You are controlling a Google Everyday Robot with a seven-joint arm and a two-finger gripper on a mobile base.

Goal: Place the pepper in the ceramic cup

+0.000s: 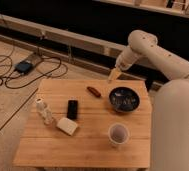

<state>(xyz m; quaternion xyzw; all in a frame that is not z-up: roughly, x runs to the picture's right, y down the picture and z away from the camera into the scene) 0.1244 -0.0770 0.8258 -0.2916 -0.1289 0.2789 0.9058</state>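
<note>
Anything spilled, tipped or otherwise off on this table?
Nothing stands out. The pepper lies flat on the table, the cup stands upright and empty, and the gripper hovers above the table's far edge.

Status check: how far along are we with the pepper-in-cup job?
Nothing done yet: the pepper lies on the table, apart from the ceramic cup. In hand: the gripper, open and empty, hangs near the table's far edge. Left: grasp, carry, drop in.

A light wooden bench point(88, 147) stands on a pale floor point(5, 112). Black cables point(3, 76) trail across the floor at left. Behind runs a pale ledge point(63, 36) below a dark wall point(63, 14).
</note>
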